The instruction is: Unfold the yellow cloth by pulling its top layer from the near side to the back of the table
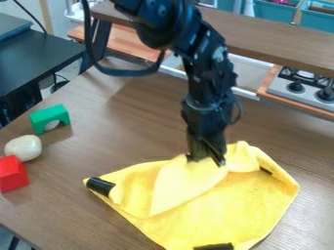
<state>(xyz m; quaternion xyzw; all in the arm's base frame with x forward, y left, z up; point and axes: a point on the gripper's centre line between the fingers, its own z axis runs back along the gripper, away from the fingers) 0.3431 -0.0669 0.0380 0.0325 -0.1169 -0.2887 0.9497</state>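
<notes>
On yellow cloth (228, 212) near its far edge rests the claw (206, 160), opening and grip unclear.

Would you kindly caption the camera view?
Black gripper at a rumpled yellow cloth, with a green arch and red block nearby.

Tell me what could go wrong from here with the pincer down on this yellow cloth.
The yellow cloth already lies folded over itself beneath the pincer, so a pull there might bunch it or catch more than one layer. The black piece at its left corner could drag or snag if the cloth shifts. A wide sweep toward the green arch block, white rounded object and red block might knock them.
</notes>
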